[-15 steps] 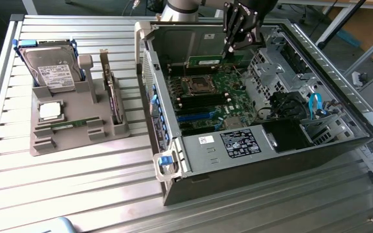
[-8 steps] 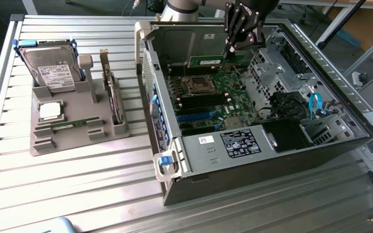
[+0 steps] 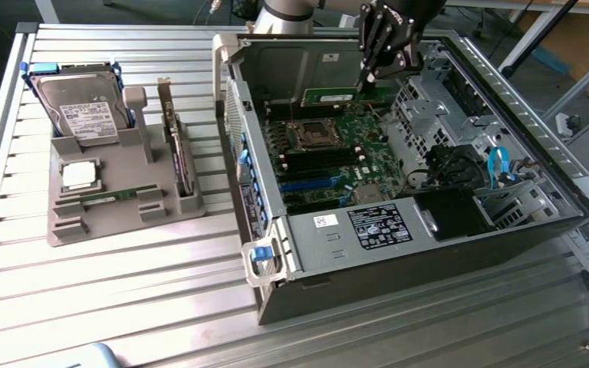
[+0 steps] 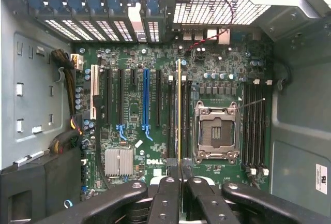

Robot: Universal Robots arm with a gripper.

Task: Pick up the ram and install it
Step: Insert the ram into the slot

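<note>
Clearly the pick-up half of the job is done. The black two-fingered gripper has its jaws drawn narrow on the long, thin green circuit-board ram stick and holds it by one end inside the open dark tower computer case, above the green motherboard.

In the wrist view the ram stick appears edge-on as a thin yellowish line running out from between the gripper fingers. It lies along the row of long black memory slots just beside the square silver processor socket. It looks roughly lined up with those slots, though which slot it sits over I cannot tell.

Seating is what remains. In the exterior view the ram stick hangs apart from the board near the case's far wall, so by my reading it is not yet pressed into a slot.

Well apart on the exterior view's left, a second green memory stick lies on the grey moulded parts holder, untouched, near a square silver processor chip and a silver hard drive.
</note>
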